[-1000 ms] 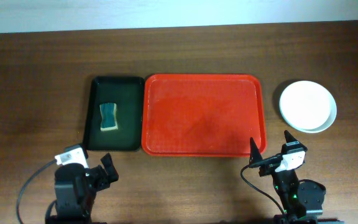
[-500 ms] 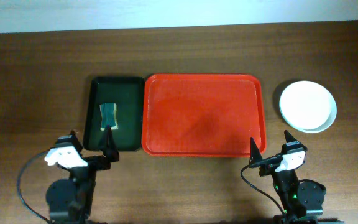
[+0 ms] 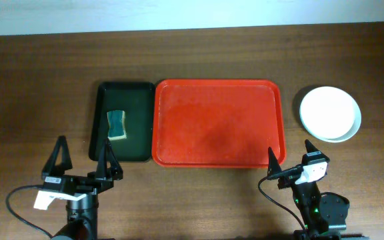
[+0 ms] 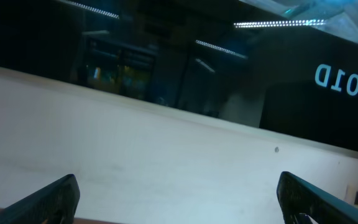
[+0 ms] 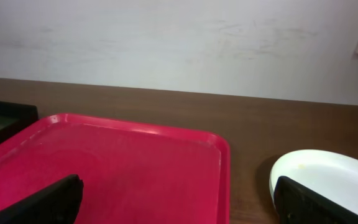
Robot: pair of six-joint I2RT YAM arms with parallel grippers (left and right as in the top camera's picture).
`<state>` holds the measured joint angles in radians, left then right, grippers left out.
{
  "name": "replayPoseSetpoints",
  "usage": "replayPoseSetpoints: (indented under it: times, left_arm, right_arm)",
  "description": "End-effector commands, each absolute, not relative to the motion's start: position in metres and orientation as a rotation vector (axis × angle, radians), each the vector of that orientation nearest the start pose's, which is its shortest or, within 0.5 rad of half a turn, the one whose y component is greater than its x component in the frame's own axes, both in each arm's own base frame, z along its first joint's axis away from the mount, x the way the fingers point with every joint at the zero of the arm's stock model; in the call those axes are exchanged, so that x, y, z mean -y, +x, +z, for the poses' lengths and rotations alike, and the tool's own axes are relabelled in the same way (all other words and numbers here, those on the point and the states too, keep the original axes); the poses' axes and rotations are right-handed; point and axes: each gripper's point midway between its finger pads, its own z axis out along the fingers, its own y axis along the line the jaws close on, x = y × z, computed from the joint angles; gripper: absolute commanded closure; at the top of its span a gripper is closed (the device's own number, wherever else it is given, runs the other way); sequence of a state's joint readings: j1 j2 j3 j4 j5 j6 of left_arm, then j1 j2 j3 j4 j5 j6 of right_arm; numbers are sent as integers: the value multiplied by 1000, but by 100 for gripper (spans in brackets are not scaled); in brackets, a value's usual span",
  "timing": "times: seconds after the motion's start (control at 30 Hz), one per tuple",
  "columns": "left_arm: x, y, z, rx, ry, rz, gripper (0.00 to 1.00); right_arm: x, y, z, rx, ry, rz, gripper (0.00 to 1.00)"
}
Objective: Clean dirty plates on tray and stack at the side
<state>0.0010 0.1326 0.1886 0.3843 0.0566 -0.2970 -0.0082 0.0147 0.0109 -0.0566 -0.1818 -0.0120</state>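
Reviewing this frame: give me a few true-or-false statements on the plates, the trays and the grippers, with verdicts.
1. The plates sit on the table, to the right of the red tray. True.
2. One plate lies on the red tray. False: nothing lies on it.
3. The sponge lies in the black tray. True.
4. The left gripper grips the sponge. False: it is open, empty and apart from the sponge.
5. The right gripper is open and empty. True.
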Motion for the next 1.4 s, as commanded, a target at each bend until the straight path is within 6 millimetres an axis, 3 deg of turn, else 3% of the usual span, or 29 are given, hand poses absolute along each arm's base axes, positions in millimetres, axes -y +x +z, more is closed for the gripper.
replayPoseSetpoints:
  times: [0.0, 0.3, 0.53, 0.67, 0.77, 1.0, 1.23, 1.37]
  left_arm:
    - [11, 221, 316, -1128, -114, -307, 1]
    - [4, 216, 302, -1061, -141, -287, 1]
    - [4, 223, 281, -1125, -153, -281, 0]
    - [0, 235, 250, -1255, -190, -262, 1]
    - [-6, 243, 216, -1388, -240, -227, 0]
    - [-20, 245, 158, -1612, -323, -127, 1]
    - [-10, 246, 157, -1646, -66, 31, 1]
    - [-7, 246, 156, -1650, -21, 43, 1]
  right_arm:
    - [-29, 244, 160, -1627, -145, 125, 1]
    - [-29, 244, 160, -1627, -145, 124, 1]
    - [-29, 244, 160, -1627, -145, 125, 1]
    - [-29, 244, 160, -1627, -145, 125, 1]
    - [-29, 244, 160, -1627, -145, 124, 1]
    - [-29, 244, 160, -1627, -145, 125, 1]
    - [-29, 244, 160, -1627, -145, 124, 1]
    - [-29, 244, 160, -1627, -145, 124, 1]
